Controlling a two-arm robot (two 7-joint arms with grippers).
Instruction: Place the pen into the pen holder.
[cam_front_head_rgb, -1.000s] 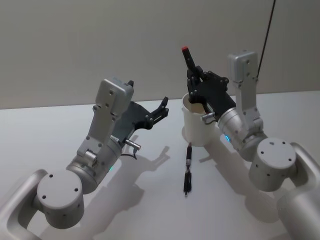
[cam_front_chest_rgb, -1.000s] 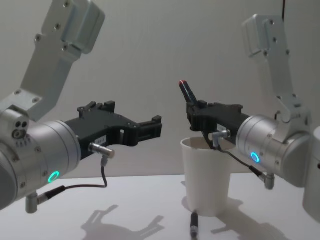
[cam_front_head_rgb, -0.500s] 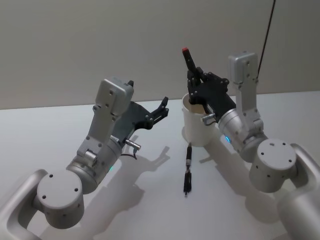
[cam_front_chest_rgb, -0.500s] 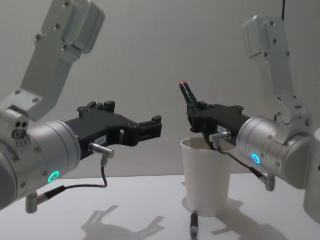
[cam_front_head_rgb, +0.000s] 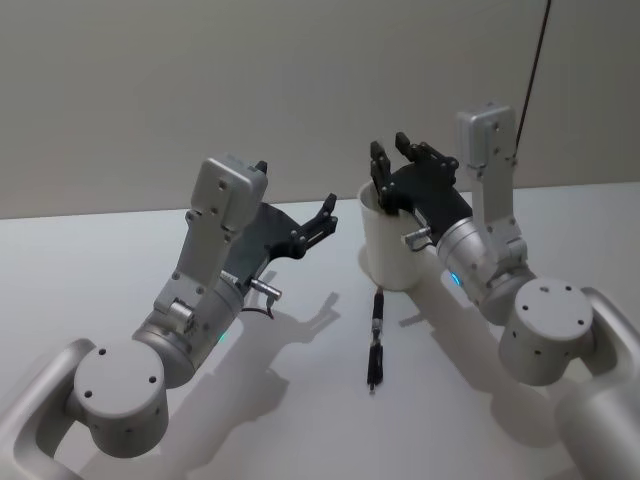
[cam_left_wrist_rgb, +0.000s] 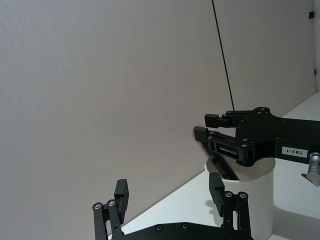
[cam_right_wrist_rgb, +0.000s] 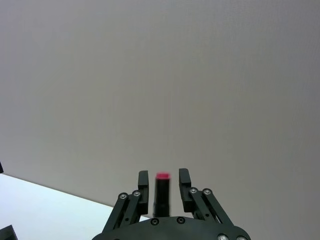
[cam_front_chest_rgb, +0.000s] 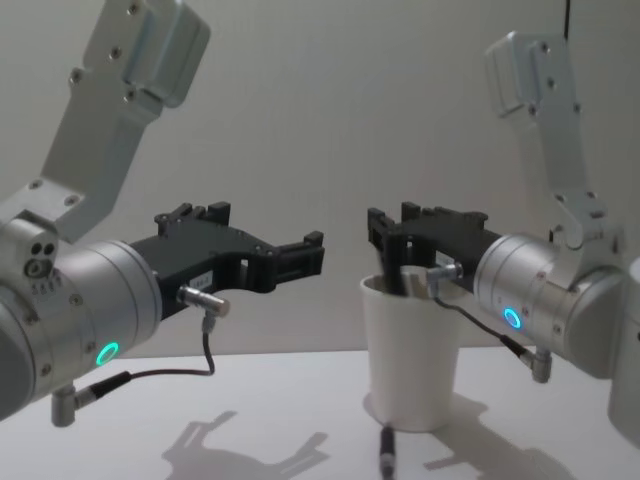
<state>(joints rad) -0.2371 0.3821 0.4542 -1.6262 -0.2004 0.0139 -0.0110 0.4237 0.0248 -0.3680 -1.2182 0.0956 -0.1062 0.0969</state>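
Observation:
The pen holder (cam_front_head_rgb: 392, 255) is a white paper cup standing upright on the white table. My right gripper (cam_front_head_rgb: 393, 158) hovers just above its rim, open. The pen (cam_right_wrist_rgb: 162, 192), black with a red tip, shows blurred between the spread fingers without touching them. In the left wrist view the pen (cam_left_wrist_rgb: 219, 164) slants down into the pen holder (cam_left_wrist_rgb: 260, 200) under the right gripper (cam_left_wrist_rgb: 207, 125). From the chest, its dark body (cam_front_chest_rgb: 402, 282) pokes just over the cup's rim (cam_front_chest_rgb: 412, 350). My left gripper (cam_front_head_rgb: 327, 212) hangs open and empty to the cup's left.
A second black pen (cam_front_head_rgb: 375, 338) lies on the table just in front of the cup, seen from the chest as a dark end (cam_front_chest_rgb: 387, 462). A thin black cable (cam_front_head_rgb: 535, 60) runs up the wall behind my right arm.
My right gripper was shut on the pen, held upright with its red tip high above the cup. The fingers have now spread and the pen has dropped down into the cup.

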